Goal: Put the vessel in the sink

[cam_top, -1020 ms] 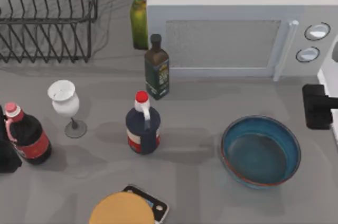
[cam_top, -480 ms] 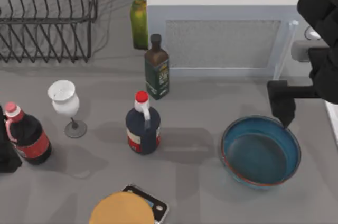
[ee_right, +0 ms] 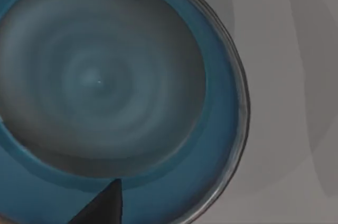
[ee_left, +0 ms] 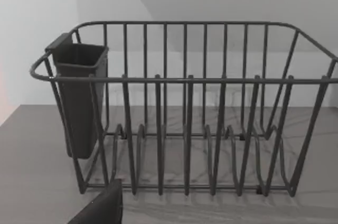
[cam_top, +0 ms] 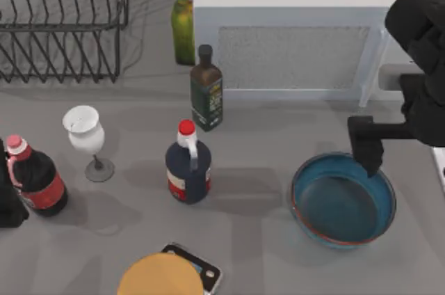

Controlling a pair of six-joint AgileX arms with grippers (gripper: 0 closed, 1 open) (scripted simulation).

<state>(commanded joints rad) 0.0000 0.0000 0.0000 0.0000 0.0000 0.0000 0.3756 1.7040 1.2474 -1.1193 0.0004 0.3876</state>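
Roughly, by count: 1 vessel (cam_top: 343,200), 4 bottles (green one (cam_top: 183,22) & dark oil one (cam_top: 206,89) by the microwave (cam_top: 299,30), navy red-capped jug (cam_top: 188,163) mid tabletop (cam_top: 264,260), cola bottle (cam_top: 35,177) at left edge), 1 white wine glass (cam_top: 85,135), 1 tan disc (cam_top: 160,275) on a small scale (cam_top: 201,267), 1 wire dish rack (cam_top: 62,24).

Vessel: wide shallow round bowl, glossy teal-blue, thin reddish-brown rim, greyish sheen inside, upright, on right part of tabletop in front of microwave.

Right hand (cam_top: 369,152) points down at the bowl's far rim, tip over the rim edge; contact unclear. Can't tell how far apart its fingers are. Right wrist view looks straight into the bowl (ee_right: 105,86).

Left arm parked at left edge, facing the rack (ee_left: 185,113).
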